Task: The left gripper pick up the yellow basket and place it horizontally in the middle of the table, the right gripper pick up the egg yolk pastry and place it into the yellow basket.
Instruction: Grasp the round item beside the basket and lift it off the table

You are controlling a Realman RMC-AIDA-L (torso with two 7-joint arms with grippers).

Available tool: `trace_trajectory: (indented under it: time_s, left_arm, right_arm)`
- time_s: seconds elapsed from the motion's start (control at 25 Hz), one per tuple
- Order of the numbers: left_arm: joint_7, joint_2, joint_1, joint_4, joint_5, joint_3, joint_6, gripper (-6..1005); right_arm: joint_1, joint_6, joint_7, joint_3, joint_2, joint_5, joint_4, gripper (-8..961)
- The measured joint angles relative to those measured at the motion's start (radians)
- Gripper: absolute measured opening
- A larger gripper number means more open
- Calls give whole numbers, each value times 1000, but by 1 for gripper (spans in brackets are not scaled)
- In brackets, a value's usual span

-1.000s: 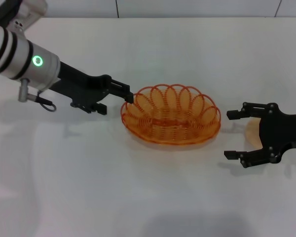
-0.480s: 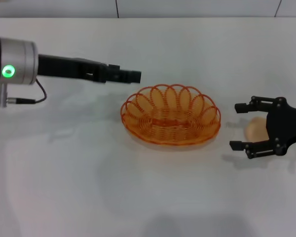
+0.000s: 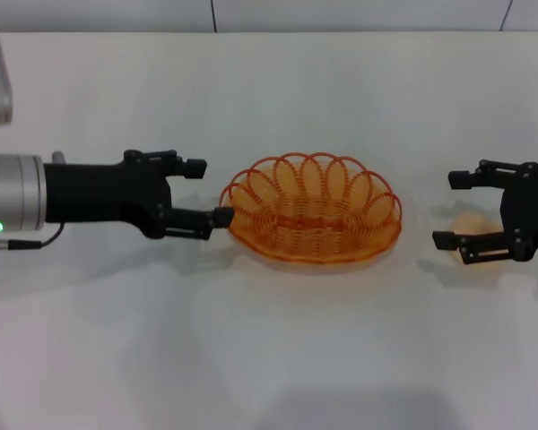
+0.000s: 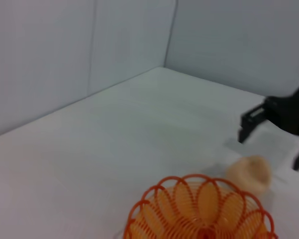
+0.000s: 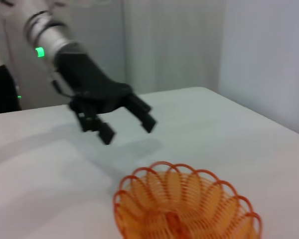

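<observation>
The yellow basket (image 3: 309,210) lies flat in the middle of the white table (image 3: 278,340), empty. My left gripper (image 3: 209,191) is open just off the basket's left rim, and its near fingertip reaches the rim. My right gripper (image 3: 450,210) is open to the right of the basket, its fingers above the egg yolk pastry (image 3: 477,226), which lies on the table partly hidden by the claw. The left wrist view shows the basket (image 4: 202,211), the pastry (image 4: 249,172) and the right gripper (image 4: 276,117). The right wrist view shows the basket (image 5: 184,204) and the open left gripper (image 5: 127,122).
A grey wall runs along the table's far edge (image 3: 269,32). Bare table surface lies in front of and behind the basket.
My left gripper opened wider near the basket's left rim, rose away, and is now open beside that rim. My right gripper moved right, staying open above the pastry.
</observation>
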Motion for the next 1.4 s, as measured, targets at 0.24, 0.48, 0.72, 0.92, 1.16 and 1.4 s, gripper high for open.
trace_trajectory:
  time_s: [0.24,0.48,0.72,0.92,1.16,1.4]
  left_arm:
    - [103,11,7,-59,7,-16,6,874]
    - [102,28,19,-55,9,-17,71,872]
    - [114,38,33,-69,15,-18,99,869]
    - [116,38,43,-68,15,-18,98,867]
    - [125,35,56,-70,16,-17,99,866]
    - [125,35,62,-73,13,-17,95,864]
  right_arm:
    - [-1,26,98,0,0,-51,-30,874]
    - [-8,40,193,0,5,-130,-78,874]
    - [-3,51,246,0,5,-169,-94,865]
    - [-4,79,250,0,6,-180,-84,857]
    - [-10,114,254,-3,7,-195,-76,846]
    - [-10,130,255,-3,8,-197,-71,700]
